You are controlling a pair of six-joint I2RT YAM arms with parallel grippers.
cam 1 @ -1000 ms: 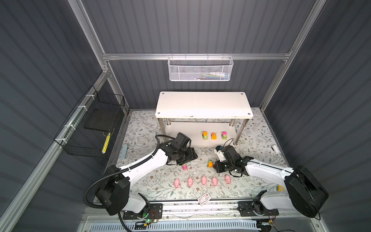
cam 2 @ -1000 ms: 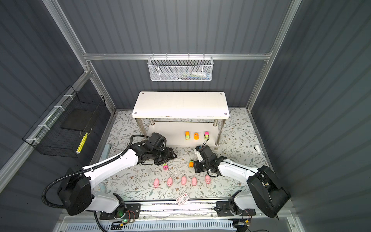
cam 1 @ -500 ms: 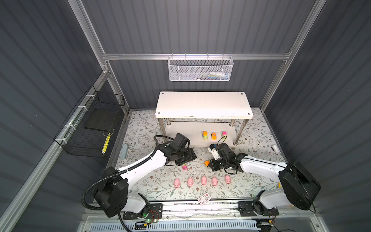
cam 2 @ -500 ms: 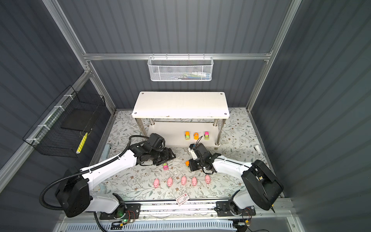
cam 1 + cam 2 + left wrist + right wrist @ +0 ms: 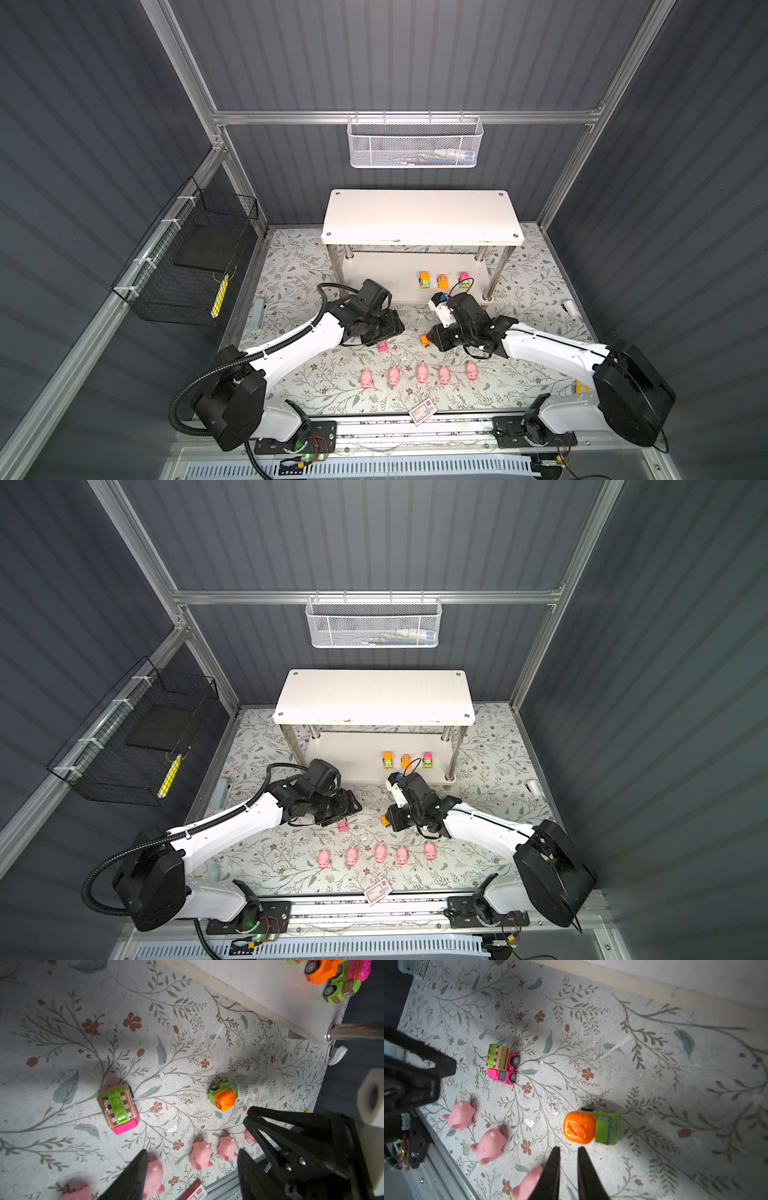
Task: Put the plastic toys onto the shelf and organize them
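The white two-tier shelf (image 5: 419, 216) (image 5: 374, 696) stands at the back, with three small cars (image 5: 442, 281) on its lower board. On the mat lie a pink-and-green car (image 5: 382, 347) (image 5: 118, 1107) (image 5: 501, 1065) and an orange-and-green car (image 5: 424, 340) (image 5: 223, 1095) (image 5: 589, 1127). Several pink pigs (image 5: 422, 372) (image 5: 380, 852) stand in a row nearer the front. My left gripper (image 5: 397, 328) (image 5: 192, 1152) hangs open above the mat by the pink car, holding nothing. My right gripper (image 5: 430, 337) (image 5: 568, 1148) is slightly open and empty, its tips right beside the orange car.
A red-and-white card (image 5: 423, 412) lies at the mat's front edge. A black wire basket (image 5: 187, 266) hangs on the left wall and a white mesh basket (image 5: 413, 143) on the back rail. A small white object (image 5: 569, 307) lies at the right edge.
My right gripper has swung left, opening slightly, and the orange-and-green car appears to have slid a little left with it. The left arm has barely moved.
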